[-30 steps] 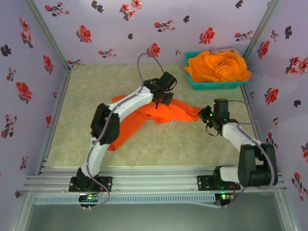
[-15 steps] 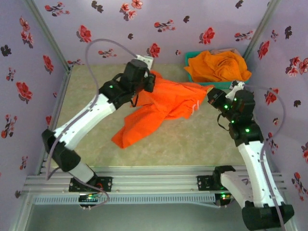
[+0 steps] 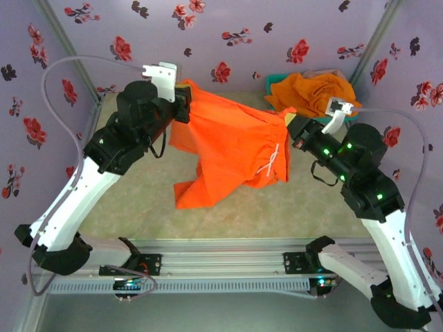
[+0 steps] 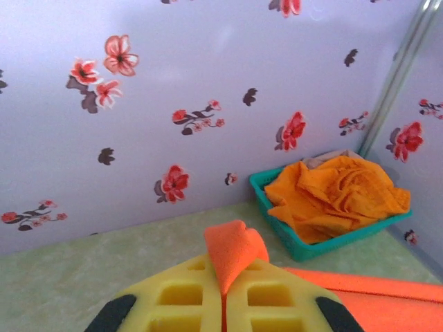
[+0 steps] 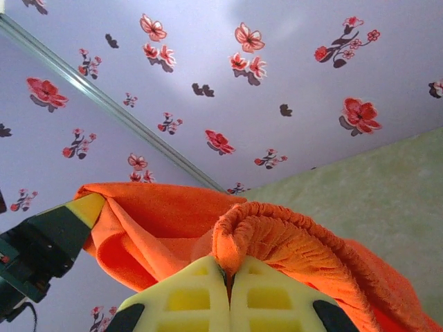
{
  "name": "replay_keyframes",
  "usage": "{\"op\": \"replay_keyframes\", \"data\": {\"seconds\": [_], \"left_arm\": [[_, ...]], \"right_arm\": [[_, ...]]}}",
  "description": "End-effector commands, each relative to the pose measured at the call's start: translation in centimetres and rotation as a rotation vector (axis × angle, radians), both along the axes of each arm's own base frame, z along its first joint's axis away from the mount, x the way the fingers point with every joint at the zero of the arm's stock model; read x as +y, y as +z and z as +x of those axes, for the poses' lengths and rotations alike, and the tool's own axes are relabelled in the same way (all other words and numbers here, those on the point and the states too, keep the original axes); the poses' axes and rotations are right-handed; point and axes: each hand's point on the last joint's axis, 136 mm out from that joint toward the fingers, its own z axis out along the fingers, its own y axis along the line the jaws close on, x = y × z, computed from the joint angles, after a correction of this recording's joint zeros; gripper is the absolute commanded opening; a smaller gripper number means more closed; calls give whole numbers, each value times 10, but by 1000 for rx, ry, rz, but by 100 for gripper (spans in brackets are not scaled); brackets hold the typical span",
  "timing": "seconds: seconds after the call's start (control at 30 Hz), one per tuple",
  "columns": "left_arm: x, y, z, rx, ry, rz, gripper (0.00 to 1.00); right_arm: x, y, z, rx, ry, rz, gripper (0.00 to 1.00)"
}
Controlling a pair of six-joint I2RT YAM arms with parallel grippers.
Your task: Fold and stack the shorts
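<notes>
Lifted since a second ago: orange shorts (image 3: 235, 149), then lying at the centre of the table (image 3: 138, 200), now stretched in air between both arms. Soft cloth, white drawstring (image 3: 271, 160) dangling.
Wrist views: left gripper (image 4: 223, 290) clenched on a folded corner; right gripper (image 5: 228, 283) clenched on the gathered waistband.
Far right corner: teal basket (image 4: 275, 220) heaped with crumpled orange cloth (image 4: 339, 197).

Orange shorts (image 3: 235, 149) are held stretched in mid-air between the left gripper (image 3: 183, 95) and the right gripper (image 3: 292, 126), barring the way just in front of the teal basket (image 4: 346, 237). The basket is heaped with orange cloth (image 3: 315, 91) and hemmed in by flowered walls (image 3: 159, 34) behind and beside it. Bare table (image 3: 152, 207) is left open well to the basket's left.
</notes>
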Motion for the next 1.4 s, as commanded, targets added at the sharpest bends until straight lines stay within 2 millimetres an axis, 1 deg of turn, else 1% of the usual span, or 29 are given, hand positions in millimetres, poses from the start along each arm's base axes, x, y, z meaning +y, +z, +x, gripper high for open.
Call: {"op": "replay_keyframes", "data": {"seconds": [0.0, 0.07, 0.17, 0.2, 0.23, 0.27, 0.3, 0.33, 0.37, 0.4, 0.43, 0.5, 0.53, 0.6, 0.63, 0.7, 0.73, 0.8, 0.87, 0.93, 0.97, 1.0, 1.03, 1.07, 1.13, 1.23, 1.37], "left_arm": [[42, -5, 49, 29, 223, 40, 0], [45, -23, 80, 72, 254, 49, 0], [45, -59, 133, 157, 281, 34, 0], [45, -69, 149, 179, 286, 33, 1], [41, -89, 172, 217, 288, 42, 5], [40, -100, 186, 242, 286, 45, 10], [36, -120, 202, 285, 277, 58, 27], [33, -133, 216, 318, 270, 64, 42], [31, -142, 223, 346, 261, 77, 58], [28, -147, 225, 371, 246, 91, 77], [25, -144, 221, 383, 226, 96, 89], [23, -131, 207, 371, 191, 94, 99], [26, -119, 197, 350, 182, 82, 99], [34, -109, 175, 312, 180, 41, 100], [42, -103, 160, 295, 186, 11, 99], [55, -109, 129, 307, 194, -38, 100], [60, -118, 114, 330, 195, -52, 99], [73, -145, 80, 401, 215, -99, 100], [83, -180, 48, 473, 229, -132, 100], [95, -222, 17, 561, 261, -160, 99], [100, -238, 5, 595, 279, -175, 99], [103, -259, -8, 639, 291, -188, 99], [104, -272, -19, 664, 295, -207, 99], [105, -291, -31, 698, 296, -217, 99], [106, -324, -49, 755, 306, -238, 99], [105, -356, -67, 808, 311, -259, 99], [99, -379, -78, 863, 295, -314, 99]], "right_arm": [[-21, -18, 33, 76, -210, -109, 0], [-22, -35, 53, 135, -269, -161, 0], [-16, -60, 92, 199, -330, -266, 0], [-13, -67, 102, 217, -338, -291, 0], [-10, -79, 119, 252, -354, -314, 6], [-8, -86, 132, 281, -352, -308, 17], [-2, -99, 148, 324, -329, -298, 35], [4, -109, 163, 362, -297, -281, 47], [9, -116, 173, 386, -265, -276, 55], [15, -123, 182, 407, -230, -289, 65], [20, -126, 184, 413, -201, -299, 71], [26, -131, 180, 413, -149, -322, 83], [25, -137, 176, 417, -138, -340, 86], [20, -152, 165, 431, -125, -389, 87], [17, -161, 157, 440, -111, -414, 87], [12, -190, 141, 495, -84, -469, 87], [8, -204, 133, 526, -77, -493, 87], [-1, -238, 116, 590, -68, -535, 89], [-12, -269, 104, 647, -76, -546, 89], [-24, -291, 98, 685, -87, -542, 89], [-29, -301, 96, 704, -90, -536, 88], [-35, -311, 95, 723, -92, -534, 86], [-40, -319, 94, 742, -97, -539, 86], [-46, -329, 92, 770, -105, -544, 84], [-51, -348, 92, 824, -100, -505, 81], [-46, -366, 99, 868, -99, -387, 77], [-42, -380, 115, 891, -159, -254, 74]]}}
